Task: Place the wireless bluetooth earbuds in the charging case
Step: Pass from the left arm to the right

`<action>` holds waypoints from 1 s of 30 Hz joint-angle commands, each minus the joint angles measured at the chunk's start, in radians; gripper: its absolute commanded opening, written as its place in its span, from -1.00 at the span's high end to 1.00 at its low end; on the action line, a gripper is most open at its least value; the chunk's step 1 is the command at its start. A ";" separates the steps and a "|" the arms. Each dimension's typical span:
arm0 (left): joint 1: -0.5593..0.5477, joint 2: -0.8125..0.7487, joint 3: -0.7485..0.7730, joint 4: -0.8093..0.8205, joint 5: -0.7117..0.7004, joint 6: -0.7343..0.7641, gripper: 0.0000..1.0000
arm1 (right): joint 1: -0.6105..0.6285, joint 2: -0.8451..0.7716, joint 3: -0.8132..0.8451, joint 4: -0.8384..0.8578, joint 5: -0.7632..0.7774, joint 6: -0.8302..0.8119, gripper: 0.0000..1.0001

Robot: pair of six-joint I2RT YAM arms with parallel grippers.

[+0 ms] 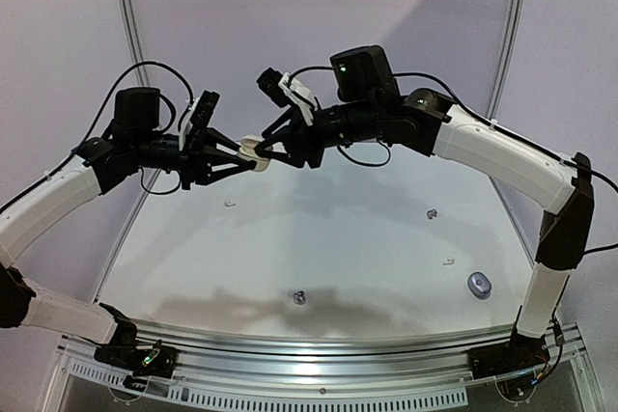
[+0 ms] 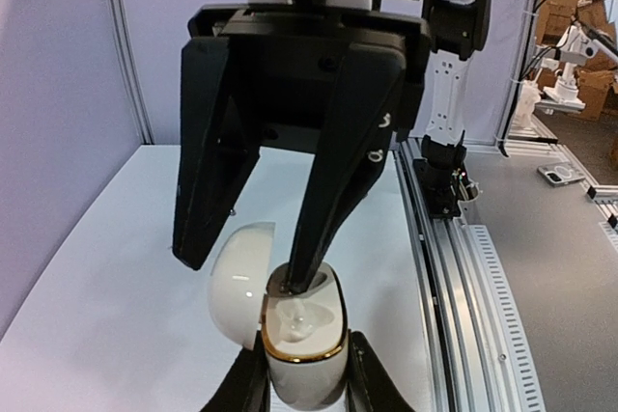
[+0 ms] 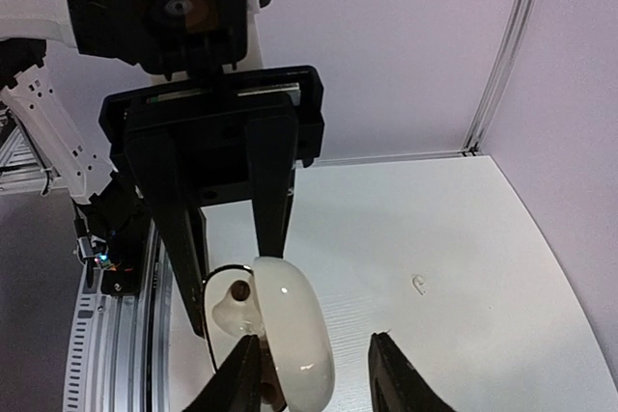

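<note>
White charging case (image 2: pixel 307 364) aloft in left jaws, right jaws parted

The glossy white, gold-rimmed charging case (image 2: pixel 307 359) is hanging in mid-air with its lid (image 2: pixel 241 282) standing open to one side; no earbud is sitting inside. White earbuds (image 1: pixel 229 205) and grey earbuds (image 1: pixel 300 297) are lying well apart on the table (image 1: pixel 367 238).
</note>
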 commanded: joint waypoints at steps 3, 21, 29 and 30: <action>0.006 -0.013 -0.011 0.025 0.019 0.015 1.00 | -0.001 0.032 0.025 -0.042 -0.082 0.004 0.56; 0.014 -0.002 -0.059 0.088 0.035 -0.073 -0.03 | 0.000 -0.031 0.020 -0.007 -0.029 0.001 0.80; 0.014 0.010 -0.061 0.152 0.046 -0.163 0.00 | 0.032 -0.050 0.021 -0.030 0.118 -0.085 0.80; 0.012 0.012 -0.060 0.152 0.054 -0.170 0.04 | 0.034 -0.051 0.021 -0.029 0.136 -0.091 0.80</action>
